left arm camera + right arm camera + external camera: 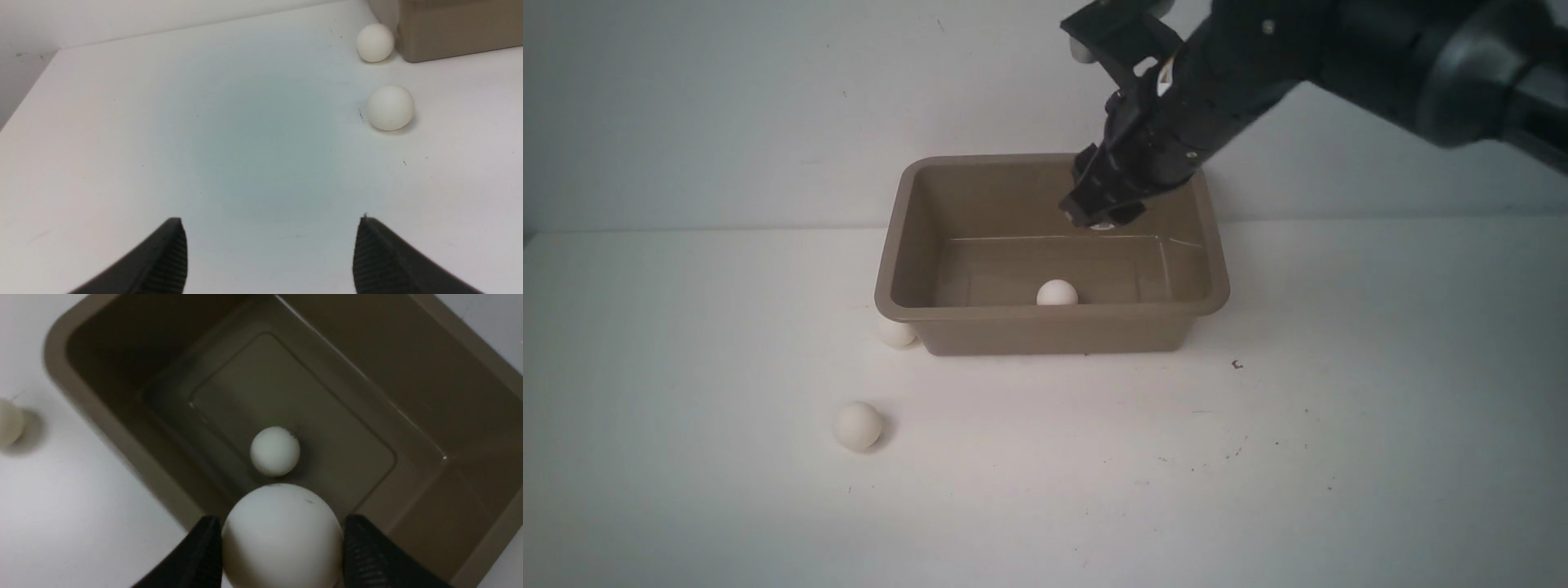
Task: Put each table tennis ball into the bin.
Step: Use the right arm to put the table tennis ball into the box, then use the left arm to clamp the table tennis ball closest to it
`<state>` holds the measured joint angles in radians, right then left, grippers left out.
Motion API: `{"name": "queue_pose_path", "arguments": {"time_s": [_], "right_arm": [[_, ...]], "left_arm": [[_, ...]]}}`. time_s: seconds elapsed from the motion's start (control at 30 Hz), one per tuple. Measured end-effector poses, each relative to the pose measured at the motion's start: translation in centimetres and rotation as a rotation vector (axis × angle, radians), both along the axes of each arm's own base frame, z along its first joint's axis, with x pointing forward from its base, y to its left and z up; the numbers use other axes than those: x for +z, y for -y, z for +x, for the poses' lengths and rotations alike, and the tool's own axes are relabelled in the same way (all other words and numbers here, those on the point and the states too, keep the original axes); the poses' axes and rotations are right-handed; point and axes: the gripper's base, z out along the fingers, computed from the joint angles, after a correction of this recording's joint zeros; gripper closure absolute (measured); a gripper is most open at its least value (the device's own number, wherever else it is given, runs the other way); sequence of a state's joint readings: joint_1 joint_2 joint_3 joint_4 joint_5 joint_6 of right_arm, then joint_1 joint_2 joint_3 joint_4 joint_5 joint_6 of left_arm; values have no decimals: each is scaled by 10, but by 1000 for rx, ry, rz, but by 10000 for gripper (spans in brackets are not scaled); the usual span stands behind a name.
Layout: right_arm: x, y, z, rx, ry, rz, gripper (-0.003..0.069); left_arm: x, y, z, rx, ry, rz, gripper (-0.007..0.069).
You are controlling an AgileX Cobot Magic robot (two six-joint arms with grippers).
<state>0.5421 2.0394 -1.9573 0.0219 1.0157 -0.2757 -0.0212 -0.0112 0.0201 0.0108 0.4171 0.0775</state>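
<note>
My right gripper hangs over the taupe bin, above its far right part. In the right wrist view it is shut on a white table tennis ball, a finger on each side. Another ball lies on the bin's floor near the front wall. A second ball rests on the table against the bin's front left corner. One more ball lies nearer me. My left gripper is open over bare table, well short of both.
The white table carries only small dark specks to the right of the bin. A white wall stands right behind the bin. The table's left edge shows in the left wrist view.
</note>
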Motion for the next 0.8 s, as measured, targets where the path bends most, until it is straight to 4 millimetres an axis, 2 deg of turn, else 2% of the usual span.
{"name": "queue_pose_path", "arguments": {"time_s": [0.1,0.33,0.47,0.63,0.8], "right_arm": [[-13,-5,18,-10,4,-64,311],[-37,-10,31,-24,-24,-107,311],[-39,-11,32,-30,-28,-105,278],[-37,-10,33,-58,-20,-98,192],[-37,-10,33,-71,-19,-91,180]], "left_arm": [[0,0,0,0,0,0,132],[0,0,0,0,0,0,132],[0,0,0,0,0,0,132],[0,0,0,0,0,0,132],[0,0,0,0,0,0,132]]}}
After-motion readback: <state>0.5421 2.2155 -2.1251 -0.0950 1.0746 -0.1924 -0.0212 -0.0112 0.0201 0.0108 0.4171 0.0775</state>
